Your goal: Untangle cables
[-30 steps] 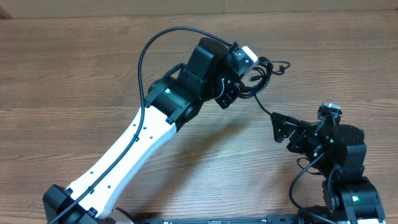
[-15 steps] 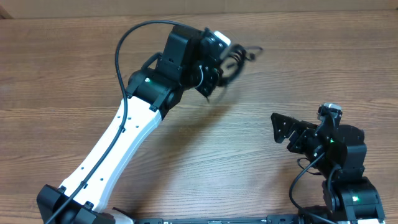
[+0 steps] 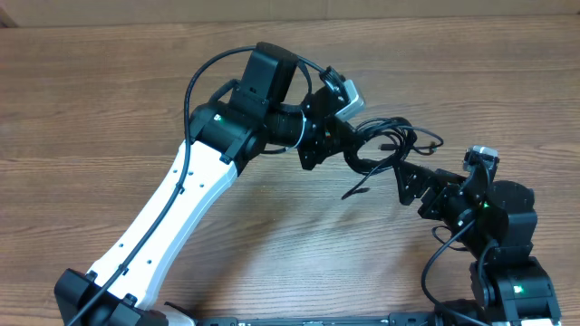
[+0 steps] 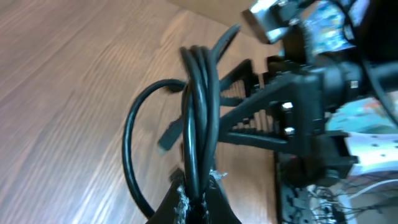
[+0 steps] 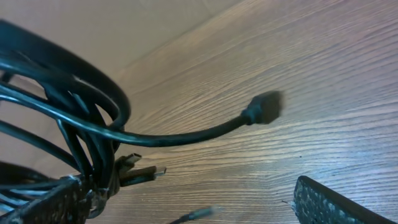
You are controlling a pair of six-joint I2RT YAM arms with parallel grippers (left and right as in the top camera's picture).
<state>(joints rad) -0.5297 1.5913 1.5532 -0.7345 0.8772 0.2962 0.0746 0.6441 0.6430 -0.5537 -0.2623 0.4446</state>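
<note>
The cables (image 3: 388,143) are a bundle of thin black cords, lifted above the table. My left gripper (image 3: 355,154) is shut on them. In the left wrist view the cables (image 4: 199,106) rise as a tight strand from my left gripper (image 4: 198,202), and one loop bows out to the left. My right gripper (image 3: 410,188) stands open just below and right of the bundle. In the right wrist view the cables (image 5: 74,124) hang at the left, against the left finger (image 5: 53,205) of my right gripper (image 5: 193,208). One plug end (image 5: 264,107) sticks out to the right.
The wooden table (image 3: 109,100) spreads to the left and back. A loose cable end (image 3: 353,192) dangles below the bundle. My left arm's own thick black wire (image 3: 204,81) arcs over its white link. The right arm's base (image 3: 512,281) sits at the front right.
My left arm has swung back to the right with the bundle, bringing it up to the right gripper's fingers. The right arm has not moved.
</note>
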